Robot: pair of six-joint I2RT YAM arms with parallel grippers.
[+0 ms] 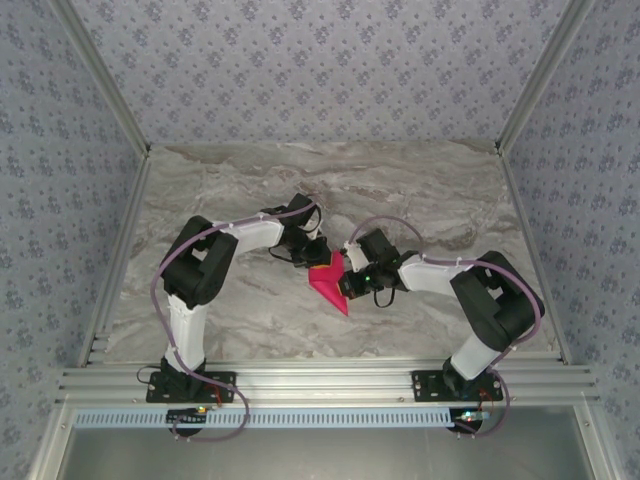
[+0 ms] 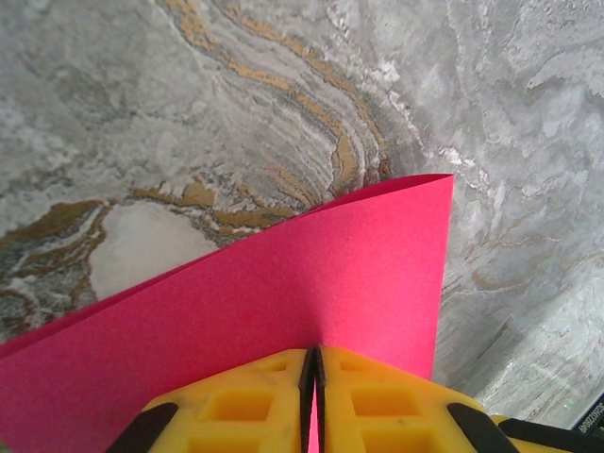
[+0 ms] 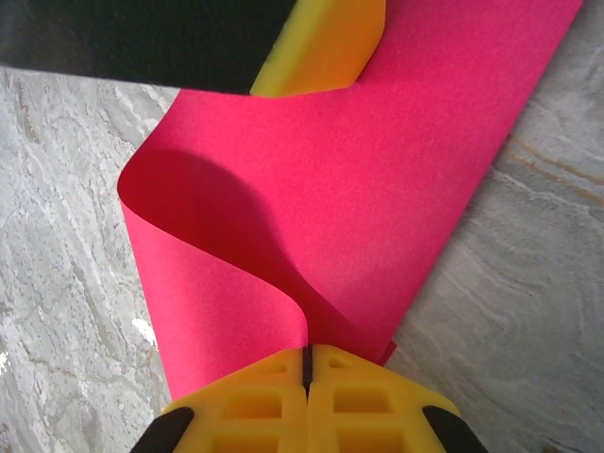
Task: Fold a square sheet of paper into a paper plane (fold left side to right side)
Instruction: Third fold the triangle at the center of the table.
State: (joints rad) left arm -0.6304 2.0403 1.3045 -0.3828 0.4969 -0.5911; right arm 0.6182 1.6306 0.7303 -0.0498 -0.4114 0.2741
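Note:
The square sheet of paper (image 1: 330, 284) is bright magenta and hangs just above the marble table between both arms, with one corner pointing toward the front. My left gripper (image 1: 318, 252) is shut on its far edge; in the left wrist view the yellow fingers (image 2: 255, 401) pinch the sheet (image 2: 283, 283) between closed pads. My right gripper (image 1: 352, 276) is shut on the right edge. In the right wrist view the sheet (image 3: 377, 189) curls over in a soft loop into the closed gripper (image 3: 307, 354), and the left gripper's yellow finger (image 3: 321, 42) holds its far end. No yellow face shows.
The marble tabletop (image 1: 420, 190) stretches behind and beside the arms, fenced by aluminium rails (image 1: 120, 250) and patterned walls. The two arm bases (image 1: 185, 380) sit on the front rail. Bare table lies under the paper (image 2: 236, 113).

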